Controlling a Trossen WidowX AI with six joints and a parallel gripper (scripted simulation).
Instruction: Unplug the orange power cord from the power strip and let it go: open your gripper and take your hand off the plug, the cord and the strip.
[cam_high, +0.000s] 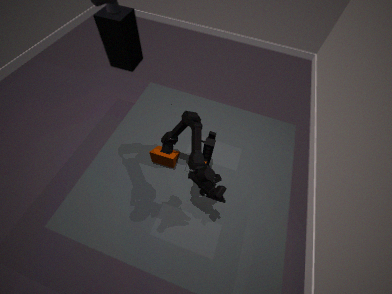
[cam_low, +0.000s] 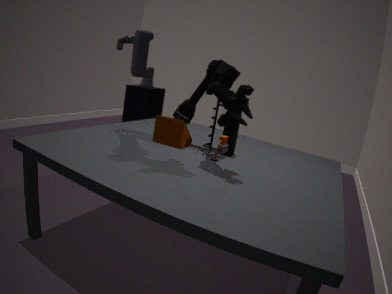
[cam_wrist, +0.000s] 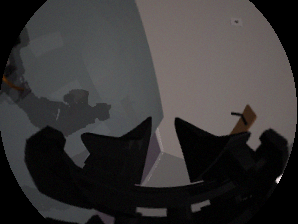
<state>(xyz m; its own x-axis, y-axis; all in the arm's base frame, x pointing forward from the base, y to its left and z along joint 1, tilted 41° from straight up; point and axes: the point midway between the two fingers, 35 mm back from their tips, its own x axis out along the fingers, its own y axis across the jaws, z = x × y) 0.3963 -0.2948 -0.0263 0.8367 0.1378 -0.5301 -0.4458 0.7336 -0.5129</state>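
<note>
My gripper (cam_high: 221, 190) (cam_low: 248, 120) (cam_wrist: 162, 120) is partly open, with nothing between the fingers. It hangs in the air above the grey table (cam_high: 110, 200) (cam_low: 280, 210), apart from the plug. An orange plug (cam_low: 224, 140) is low beside a dark upright block (cam_high: 208, 150) (cam_low: 231, 142), with a small grey part under it. I cannot tell whether the block is the power strip or whether the plug is seated. The orange cord (cam_low: 216, 152) runs down to the table; it shows at the left edge of the wrist view (cam_wrist: 13, 85). A bit of orange (cam_high: 205, 162) shows behind the arm.
An orange block (cam_high: 164, 158) (cam_low: 169, 131) stands at the arm's base. A thin dark toothed upright (cam_low: 213, 125) stands between it and the plug. A second robot arm (cam_low: 140, 55) stands on a black pedestal (cam_high: 120, 42) (cam_low: 143, 105) beyond the table.
</note>
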